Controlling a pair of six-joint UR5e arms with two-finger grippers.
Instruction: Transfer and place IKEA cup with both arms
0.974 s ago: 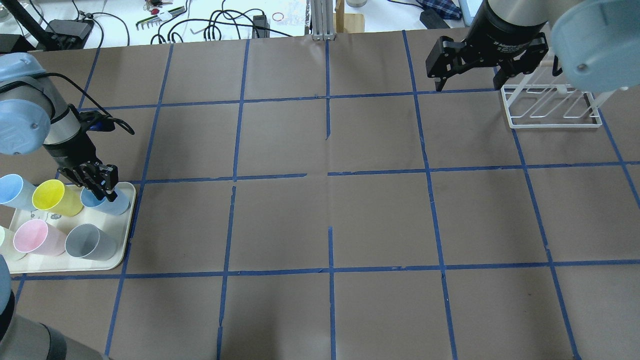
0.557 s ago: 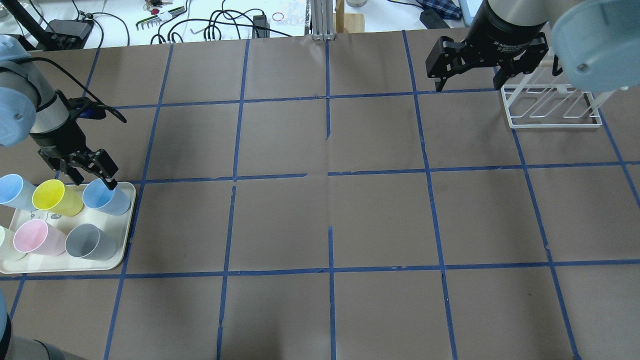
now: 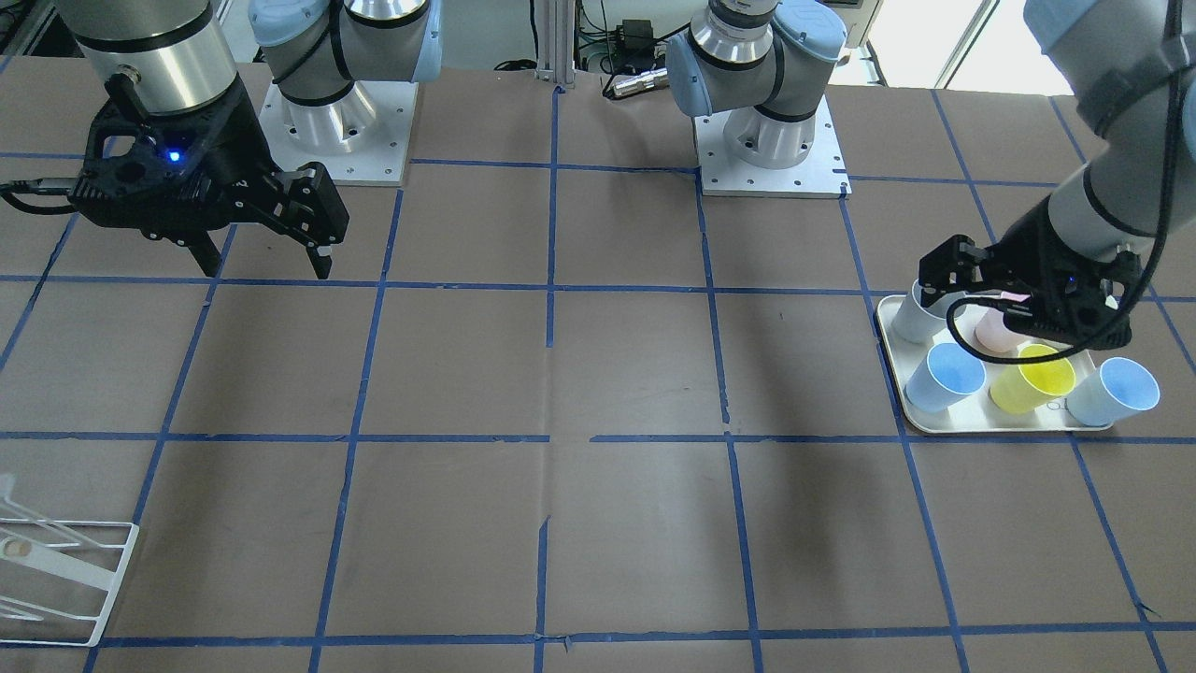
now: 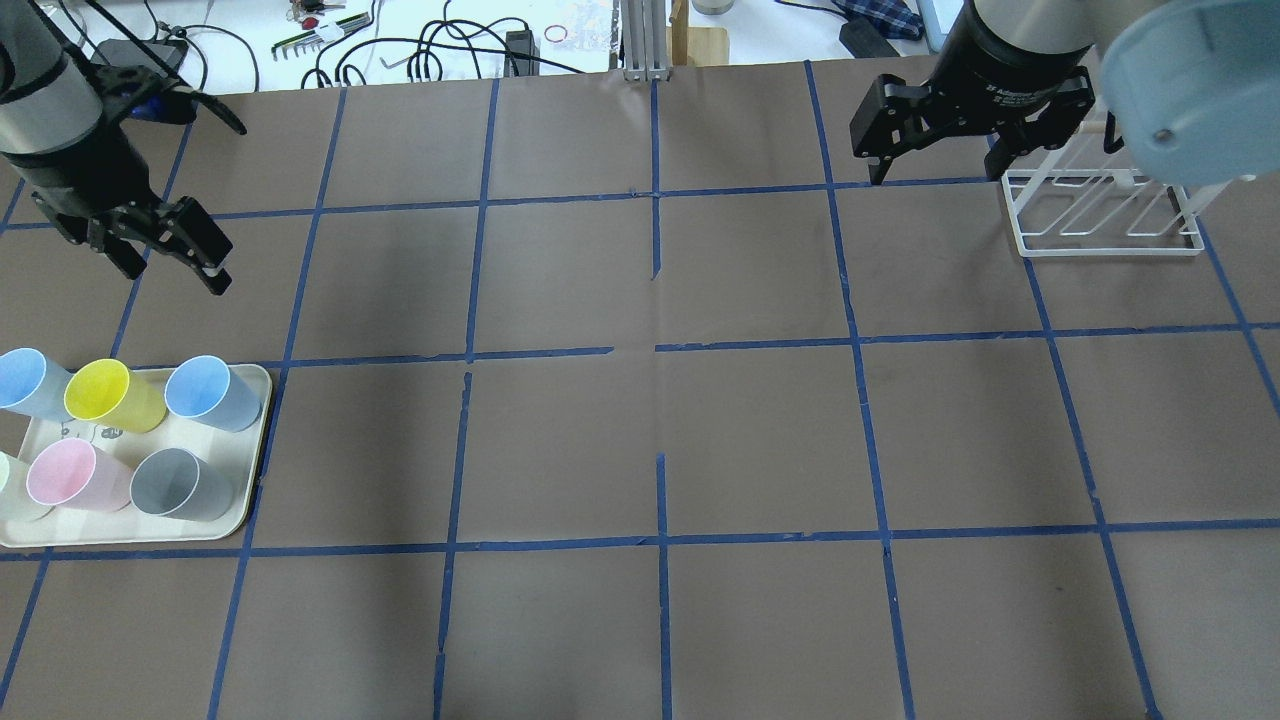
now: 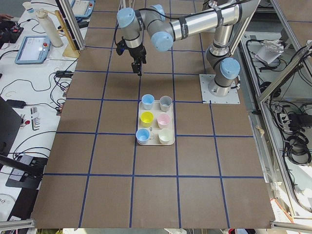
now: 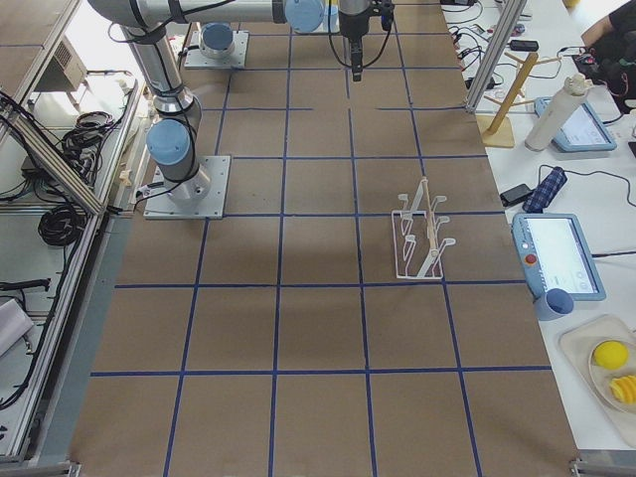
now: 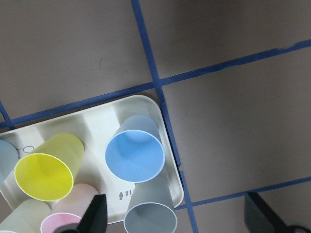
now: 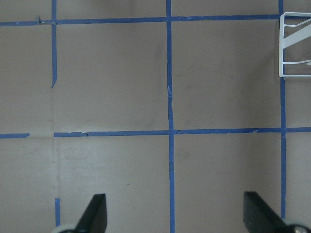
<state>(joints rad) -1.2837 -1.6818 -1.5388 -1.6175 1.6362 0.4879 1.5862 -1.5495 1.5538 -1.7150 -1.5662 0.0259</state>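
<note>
Left hand [image 4: 165, 255] has backed up and away from the tray [image 4: 245, 500] since a second ago, fingers spread, holding nothing. IKEA cup [image 4: 212, 394] sits upright in the tray's corner, released by the left hand. Right hand [image 4: 935, 150] waits spread by the rack [image 4: 1100, 215].

Lighting is bright, even and diffuse from above. The brown table cover [image 4: 760, 440] shows only soft, blurred shadows, with broad dark patches near the middle. The white bench [image 4: 400, 40] beyond it looks overexposed. The fingertips [image 7: 95, 213] at the wrist views' lower edges are out of focus. Exterior views stay sharp.
</note>
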